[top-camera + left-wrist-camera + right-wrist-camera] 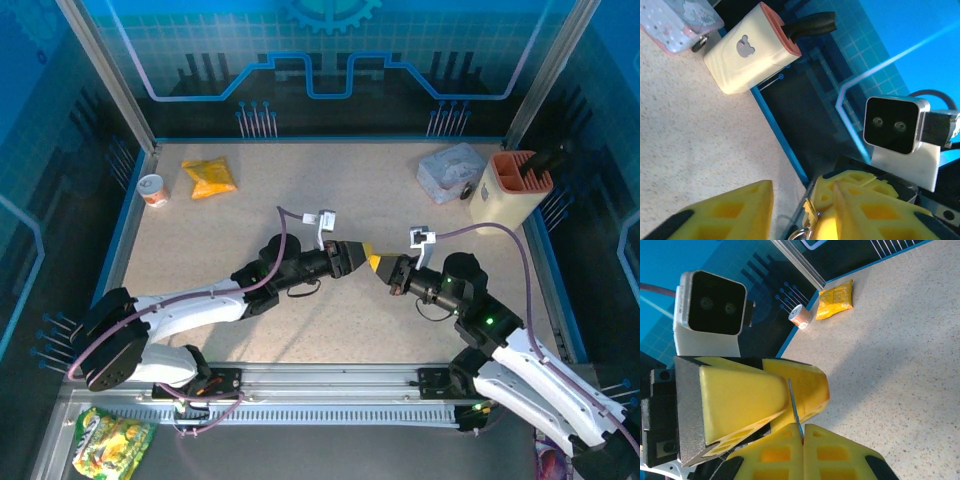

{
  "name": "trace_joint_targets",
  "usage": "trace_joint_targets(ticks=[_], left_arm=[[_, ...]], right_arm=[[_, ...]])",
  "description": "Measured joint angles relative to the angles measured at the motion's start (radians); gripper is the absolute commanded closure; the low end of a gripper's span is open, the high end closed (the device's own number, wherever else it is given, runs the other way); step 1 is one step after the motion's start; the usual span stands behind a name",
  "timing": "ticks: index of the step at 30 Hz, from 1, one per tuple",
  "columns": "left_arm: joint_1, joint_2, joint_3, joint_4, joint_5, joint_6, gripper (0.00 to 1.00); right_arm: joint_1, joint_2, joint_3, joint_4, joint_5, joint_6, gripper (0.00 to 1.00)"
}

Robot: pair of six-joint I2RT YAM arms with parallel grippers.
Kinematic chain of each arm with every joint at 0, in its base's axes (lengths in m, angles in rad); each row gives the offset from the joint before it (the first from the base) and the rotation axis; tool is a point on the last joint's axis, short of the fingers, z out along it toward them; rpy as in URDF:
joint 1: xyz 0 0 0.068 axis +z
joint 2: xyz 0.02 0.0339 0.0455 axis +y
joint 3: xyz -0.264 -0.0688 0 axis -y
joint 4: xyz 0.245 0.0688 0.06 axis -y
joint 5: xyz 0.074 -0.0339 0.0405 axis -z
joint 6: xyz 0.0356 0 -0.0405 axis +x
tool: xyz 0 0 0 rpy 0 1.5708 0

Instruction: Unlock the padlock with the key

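Key [807, 220] sits low btwn left gripper [802, 192]'s fingers, close to one, gap to the other; jaws half-narrow, no firm clamp visible. Right gripper [803, 432] is pinched tight on key [795, 407], tip-to-tip w/ left. Step: prob. passing key from right gripper to left. Next needs a firm hold, then key lined up w/ keyhole.

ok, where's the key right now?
In the right wrist view, the key is pinched in the right gripper. Its blade sticks out towards the left gripper directly opposite.
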Motion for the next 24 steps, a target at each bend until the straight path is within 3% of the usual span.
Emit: trace_joint_targets(ticks=[5, 6, 9, 11, 12, 15, 17, 24], left_arm=[[-0.002, 0.0, 0.0, 0.016, 0.018, -0.01, 0.91], [0.0, 0.0, 0.0, 0.015, 0.018, -0.012, 0.96], [0.0, -0.001, -0.001, 0.01, 0.011, -0.003, 1.0], [0.005, -0.014, -0.01, 0.003, 0.001, 0.003, 1.0], [0.01, -0.029, -0.021, -0.007, -0.005, 0.011, 1.0], [0.049, -0.111, -0.063, -0.08, -0.041, 0.04, 1.0], [0.08, -0.187, -0.081, -0.169, -0.085, 0.073, 1.0], [0.106, -0.416, -0.083, -0.47, -0.237, 0.206, 1.0]], right_arm=[[0.0, 0.02, 0.0, 0.026, -0.002, 0.011, 1.0], [0.0, 0.021, 0.0, 0.029, -0.002, 0.011, 0.96], [0.0, 0.025, 0.0, 0.026, 0.003, 0.011, 0.59], [0.0, 0.025, 0.006, -0.018, 0.031, -0.013, 0.41], [0.0, 0.025, 0.019, -0.06, 0.054, -0.035, 0.37], [-0.013, 0.041, 0.099, -0.188, 0.161, -0.125, 0.33], [-0.049, 0.091, 0.18, -0.257, 0.237, -0.198, 0.26], [-0.293, 0.475, 0.419, -0.356, 0.412, -0.32, 0.14]])
